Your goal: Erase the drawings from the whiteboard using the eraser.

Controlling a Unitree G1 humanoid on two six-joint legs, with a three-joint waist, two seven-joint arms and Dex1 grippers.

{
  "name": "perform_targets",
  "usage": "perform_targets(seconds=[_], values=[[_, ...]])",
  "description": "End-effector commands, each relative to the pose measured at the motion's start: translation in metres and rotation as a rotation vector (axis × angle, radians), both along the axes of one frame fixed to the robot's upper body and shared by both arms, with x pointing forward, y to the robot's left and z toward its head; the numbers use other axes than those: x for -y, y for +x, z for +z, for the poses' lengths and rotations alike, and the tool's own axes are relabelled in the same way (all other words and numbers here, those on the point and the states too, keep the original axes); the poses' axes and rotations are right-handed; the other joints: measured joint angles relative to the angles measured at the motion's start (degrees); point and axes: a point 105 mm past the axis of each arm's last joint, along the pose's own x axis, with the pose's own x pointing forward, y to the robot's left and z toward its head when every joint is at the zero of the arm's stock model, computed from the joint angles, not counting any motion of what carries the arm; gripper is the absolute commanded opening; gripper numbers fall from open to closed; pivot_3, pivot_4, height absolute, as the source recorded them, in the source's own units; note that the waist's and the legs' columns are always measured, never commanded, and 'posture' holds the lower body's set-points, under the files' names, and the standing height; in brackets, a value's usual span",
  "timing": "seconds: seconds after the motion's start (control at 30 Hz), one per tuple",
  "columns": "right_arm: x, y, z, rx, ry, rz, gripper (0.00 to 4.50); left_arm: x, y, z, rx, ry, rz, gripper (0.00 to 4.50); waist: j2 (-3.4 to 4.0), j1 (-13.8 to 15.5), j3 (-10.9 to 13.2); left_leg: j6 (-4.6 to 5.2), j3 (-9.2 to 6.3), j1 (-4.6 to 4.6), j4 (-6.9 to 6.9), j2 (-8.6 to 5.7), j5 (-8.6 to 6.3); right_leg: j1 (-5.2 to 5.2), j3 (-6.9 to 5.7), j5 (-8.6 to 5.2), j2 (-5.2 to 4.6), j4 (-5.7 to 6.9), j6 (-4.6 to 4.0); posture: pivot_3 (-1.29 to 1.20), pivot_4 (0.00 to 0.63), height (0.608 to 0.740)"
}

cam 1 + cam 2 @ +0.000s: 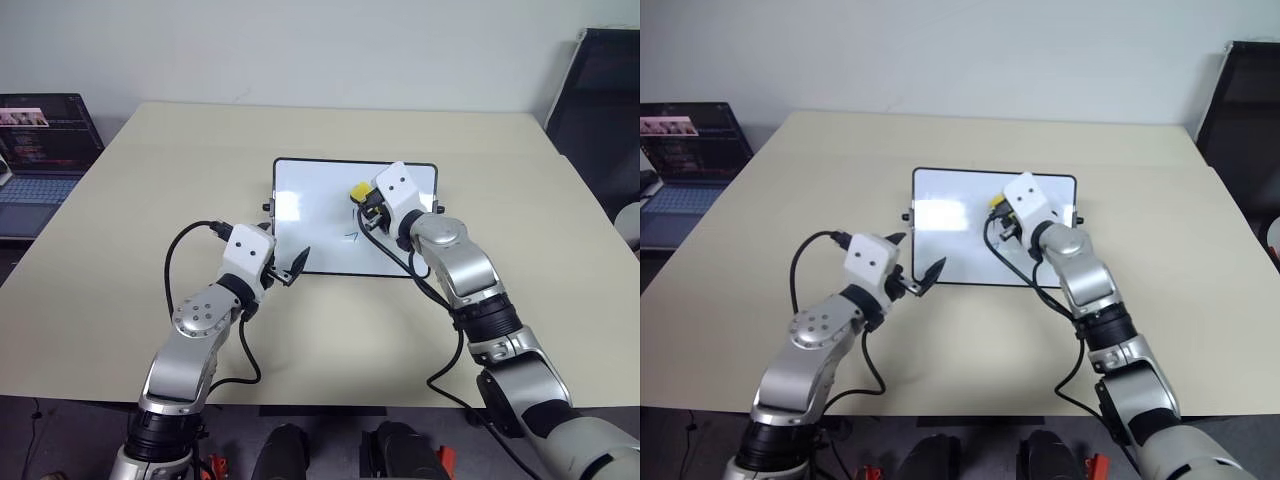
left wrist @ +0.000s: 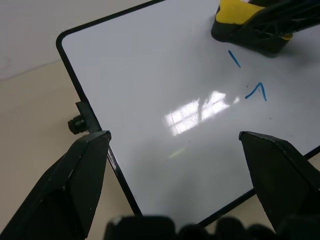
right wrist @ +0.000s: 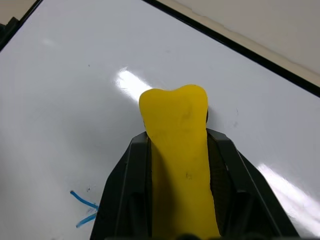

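Observation:
The whiteboard point(image 1: 320, 205) lies flat in the middle of the table. My right gripper point(image 1: 366, 206) is shut on the yellow eraser point(image 1: 358, 190), whose dark underside rests on the board's upper middle. Just nearer me than the eraser are two of the drawings, a short blue stroke point(image 2: 234, 58) and a "7"-like mark point(image 2: 256, 91). The eraser point(image 3: 175, 110) fills the gap between the right fingers, with blue strokes point(image 3: 84, 207) beside them. My left gripper point(image 1: 916, 257) is open at the board's near left corner, one finger point(image 2: 85, 165) by the frame and side knob point(image 2: 76, 124).
The beige table point(image 1: 180, 180) has free room all round the board. An open laptop point(image 1: 40, 150) stands off the table's left side. A black chair point(image 1: 600, 100) is at the far right. Black cables loop beside both forearms.

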Motion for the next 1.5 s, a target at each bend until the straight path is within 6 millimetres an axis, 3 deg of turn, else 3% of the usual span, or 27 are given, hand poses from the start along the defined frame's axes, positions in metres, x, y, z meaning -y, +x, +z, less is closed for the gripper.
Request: perform_targets(seconds=[0.03,0.27,0.4,0.9,1.13,1.33,1.5], values=[[0.028,0.006,-0.012,-0.051,-0.032,-0.103,1.13,0.002,0.000,0.011,0.048,0.003,-0.012,4.50,0.00,0.2,0.0,0.00,0.00,0.00,0.00,0.00,0.00,0.00,0.00,0.00,0.00,0.00,0.00,0.00,0.150,0.740],[0.041,0.006,-0.015,-0.057,-0.050,-0.128,1.13,0.002,0.000,0.010,0.045,-0.003,-0.009,4.50,-0.02,0.7,0.0,0.01,-0.02,0.00,0.02,-0.03,0.01,0.04,-0.01,0.01,-0.01,-0.03,0.02,0.00,0.150,0.740],[0.038,0.005,-0.015,-0.060,-0.042,-0.126,1.13,0.002,0.000,0.009,0.043,-0.007,-0.010,4.50,-0.02,0.7,0.0,0.01,-0.02,0.00,0.02,-0.02,0.01,0.04,-0.01,0.01,0.00,-0.02,0.02,0.00,0.150,0.740],[-0.034,0.005,-0.002,-0.038,0.014,0.020,1.13,-0.005,-0.001,0.009,0.048,-0.003,0.013,4.50,-0.02,-1.2,0.0,0.01,0.06,0.06,0.00,0.07,0.02,0.00,0.08,0.03,0.07,0.00,0.02,0.00,0.150,0.740],[-0.054,0.002,0.002,-0.028,0.021,0.072,1.13,-0.009,-0.002,0.009,0.049,-0.003,0.033,4.50,-0.01,-1.1,0.0,0.01,0.06,0.03,-0.02,0.06,0.02,-0.03,0.08,0.04,0.06,-0.01,0.02,0.00,0.150,0.740],[-0.048,0.005,0.002,-0.025,0.010,0.064,1.13,-0.008,-0.004,0.008,0.046,-0.010,0.033,4.50,-0.01,-1.0,0.0,0.01,0.06,0.02,-0.02,0.06,0.02,-0.04,0.07,0.04,0.05,-0.02,0.02,0.00,0.150,0.740],[-0.011,0.012,-0.003,-0.027,-0.030,-0.020,1.13,-0.002,-0.002,0.009,0.046,-0.016,0.014,4.50,-0.01,-0.5,0.0,0.01,0.04,0.01,-0.02,0.03,0.02,-0.02,0.05,0.04,0.04,-0.02,0.02,0.00,0.150,0.740]])
